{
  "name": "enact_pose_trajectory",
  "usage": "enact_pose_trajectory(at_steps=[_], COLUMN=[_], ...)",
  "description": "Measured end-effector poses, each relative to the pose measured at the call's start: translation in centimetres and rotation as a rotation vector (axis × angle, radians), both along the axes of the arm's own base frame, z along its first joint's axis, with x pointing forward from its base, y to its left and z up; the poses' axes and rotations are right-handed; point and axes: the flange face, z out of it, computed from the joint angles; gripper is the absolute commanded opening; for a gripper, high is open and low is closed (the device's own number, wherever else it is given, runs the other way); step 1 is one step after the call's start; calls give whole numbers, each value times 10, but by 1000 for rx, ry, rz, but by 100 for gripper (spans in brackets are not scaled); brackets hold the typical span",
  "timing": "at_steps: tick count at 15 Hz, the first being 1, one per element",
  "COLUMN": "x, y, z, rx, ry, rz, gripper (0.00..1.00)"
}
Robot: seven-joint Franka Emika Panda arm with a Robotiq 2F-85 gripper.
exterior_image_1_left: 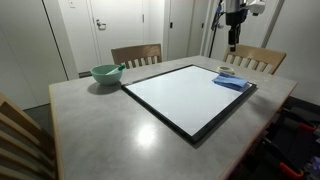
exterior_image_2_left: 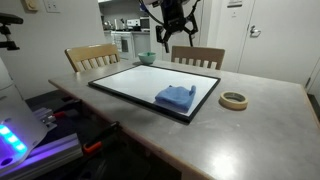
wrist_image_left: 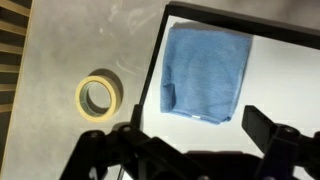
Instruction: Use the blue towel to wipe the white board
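Observation:
A folded blue towel [exterior_image_1_left: 231, 80] lies on the white board [exterior_image_1_left: 185, 96] near one corner; it also shows in an exterior view [exterior_image_2_left: 176, 96] and in the wrist view [wrist_image_left: 207, 72]. The white board [exterior_image_2_left: 148, 82] has a black frame and lies flat on the grey table. My gripper [exterior_image_1_left: 233, 43] hangs high above the towel, apart from it; it shows in an exterior view [exterior_image_2_left: 172, 32] too. In the wrist view the gripper [wrist_image_left: 195, 135] is open and empty, with the towel well below its fingers.
A roll of masking tape [exterior_image_2_left: 234, 100] lies on the table beside the board; it also shows in the wrist view [wrist_image_left: 97, 96]. A green bowl [exterior_image_1_left: 106, 73] stands near the far end. Wooden chairs [exterior_image_1_left: 136, 54] stand round the table [exterior_image_1_left: 100, 120].

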Motion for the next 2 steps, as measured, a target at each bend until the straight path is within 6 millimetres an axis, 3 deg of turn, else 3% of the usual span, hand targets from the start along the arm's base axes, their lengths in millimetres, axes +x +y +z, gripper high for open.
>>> enact_pose_trajectory(at_steps=[2], x=[-4], y=[13], z=[8], rx=[52], ry=[15], rz=[42], gripper=[100])
